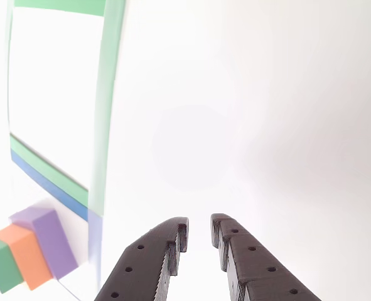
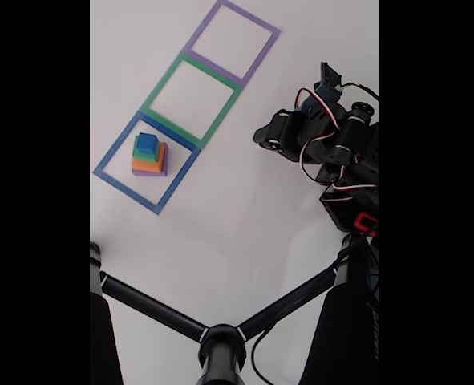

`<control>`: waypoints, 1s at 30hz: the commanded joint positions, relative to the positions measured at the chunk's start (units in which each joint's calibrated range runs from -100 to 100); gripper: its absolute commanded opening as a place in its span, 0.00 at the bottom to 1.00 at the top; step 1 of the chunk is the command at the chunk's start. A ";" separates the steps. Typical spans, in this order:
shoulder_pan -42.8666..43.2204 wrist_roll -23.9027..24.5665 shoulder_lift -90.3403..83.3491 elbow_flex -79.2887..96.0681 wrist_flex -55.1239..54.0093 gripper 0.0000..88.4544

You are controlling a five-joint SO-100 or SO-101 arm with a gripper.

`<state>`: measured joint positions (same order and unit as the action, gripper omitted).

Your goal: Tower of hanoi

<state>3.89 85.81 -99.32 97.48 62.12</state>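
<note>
The tower of hanoi (image 2: 149,155) stands stacked inside the blue taped square (image 2: 169,194) in the fixed view, with the blue block (image 2: 146,143) on top. In the other view the stack shows on its side at the lower left: purple block (image 1: 50,238), orange block (image 1: 25,254), green block (image 1: 0,263). My gripper (image 1: 199,229) enters from the bottom with its dark toothed fingers (image 1: 248,263) slightly apart and nothing between them. In the fixed view the gripper (image 2: 262,138) hovers well to the right of the stack, apart from it.
Green taped square (image 2: 160,88) and purple taped square (image 2: 257,53) continue the row up and to the right of the blue one. A black tripod-like stand (image 2: 220,345) crosses the bottom of the fixed view. The arm's base (image 2: 353,200) sits at the right edge of the white table.
</note>
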 commanded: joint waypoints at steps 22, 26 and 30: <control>1.00 -6.44 -0.59 -0.29 -0.09 0.01; 0.81 -6.27 -0.59 -0.29 -0.09 0.00; 0.81 -6.27 -0.59 -0.29 -0.09 0.00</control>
<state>4.87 79.11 -99.32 97.48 62.12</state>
